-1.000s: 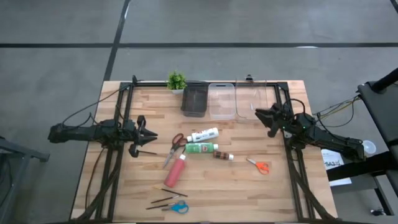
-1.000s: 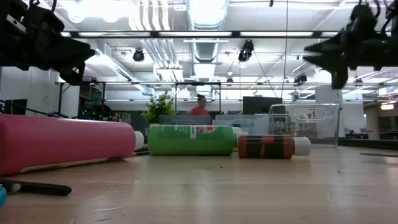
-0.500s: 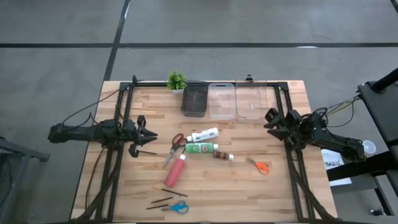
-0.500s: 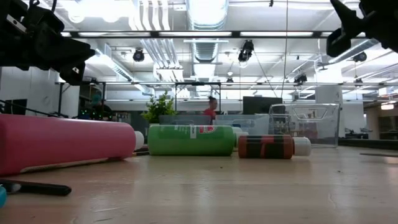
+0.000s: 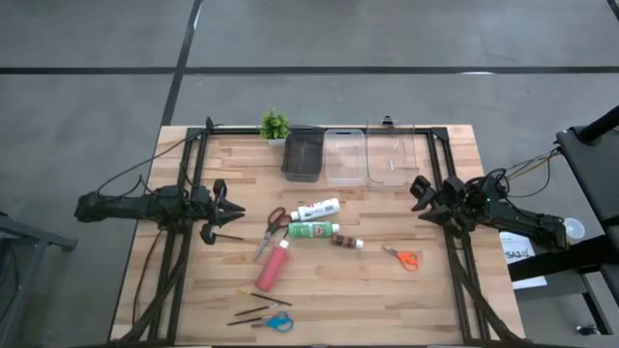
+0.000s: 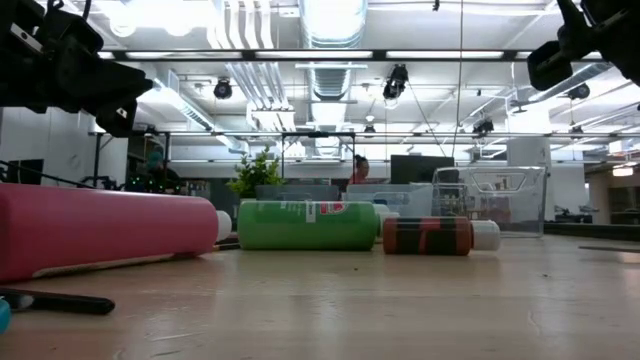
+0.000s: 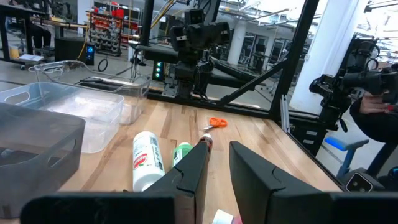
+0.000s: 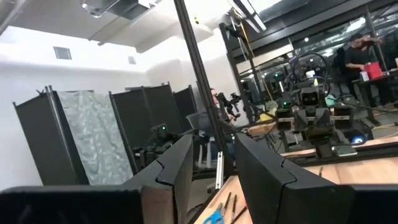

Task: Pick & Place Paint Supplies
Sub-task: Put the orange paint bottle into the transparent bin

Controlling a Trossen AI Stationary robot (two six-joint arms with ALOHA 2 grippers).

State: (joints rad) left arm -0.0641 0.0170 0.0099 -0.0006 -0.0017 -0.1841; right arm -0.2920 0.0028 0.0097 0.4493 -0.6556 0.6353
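The paint supplies lie mid-table: a white tube, a green tube, a tiny brown tube, a pinkish-red tube, red-handled scissors, orange-handled scissors, blue-handled scissors and thin dark brushes. My left gripper hovers level at the table's left, short of the red scissors, with a narrow gap between its fingers. My right gripper hovers at the right, tipped upward, its fingers slightly apart and nothing between them.
At the far edge stand a dark bin and two clear bins, with a small green potted plant left of them. A black frame runs along the table's sides. Bare wood lies at the near right.
My right gripper has tipped upward and swung round at the wrist, rising a little above the table's right side. The supplies have stayed where they were.
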